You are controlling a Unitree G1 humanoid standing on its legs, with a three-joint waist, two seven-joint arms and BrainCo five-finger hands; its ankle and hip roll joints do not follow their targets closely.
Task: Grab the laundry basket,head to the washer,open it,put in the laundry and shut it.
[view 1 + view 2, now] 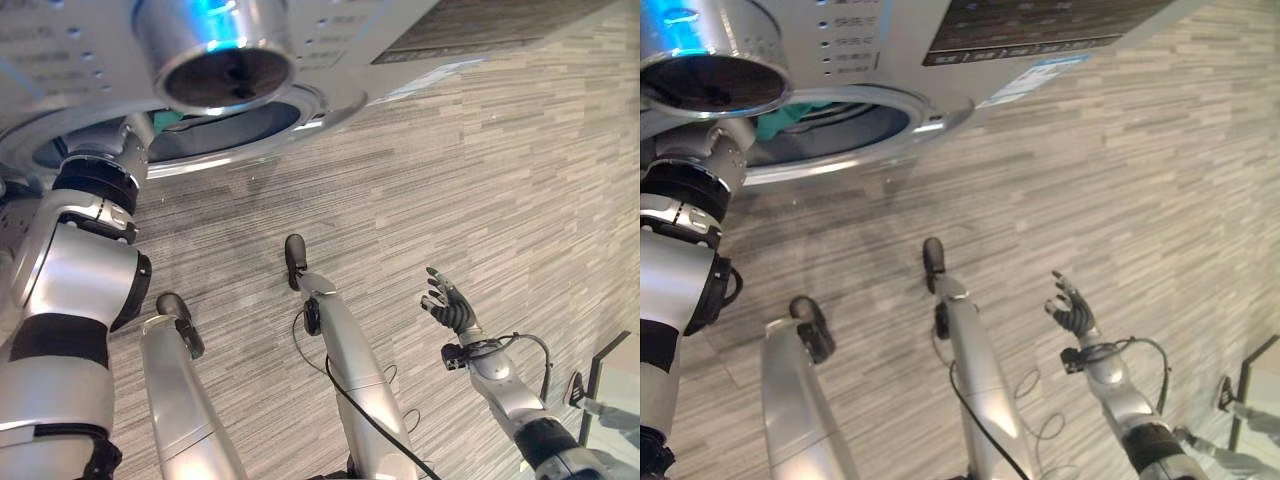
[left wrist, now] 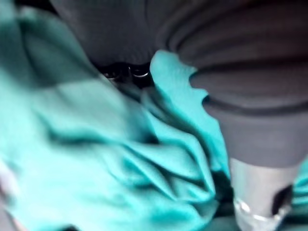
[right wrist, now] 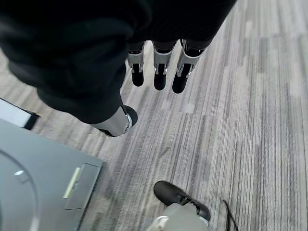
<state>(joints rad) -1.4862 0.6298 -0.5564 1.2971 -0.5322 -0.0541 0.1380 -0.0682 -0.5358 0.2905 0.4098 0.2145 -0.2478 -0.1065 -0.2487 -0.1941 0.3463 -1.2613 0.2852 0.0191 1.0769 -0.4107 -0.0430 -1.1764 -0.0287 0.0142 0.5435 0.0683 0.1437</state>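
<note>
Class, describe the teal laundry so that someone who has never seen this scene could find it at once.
Start at the grey washer at the top of the head views and find its round open porthole. Inside the dark drum, where the robot's left arm reaches in, lies the crumpled teal cloth. It is the one bright, soft thing among grey metal and striped carpet.

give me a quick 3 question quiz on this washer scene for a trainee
1. True or false: the right hand holds the cloth.
2. What colour is the cloth in the washer? A red, B teal, C white.
3. Fill in: the right hand hangs open over the ___.

Key: 1 false, its fingers are straight and hold nothing. 2 B. 3 floor.
</note>
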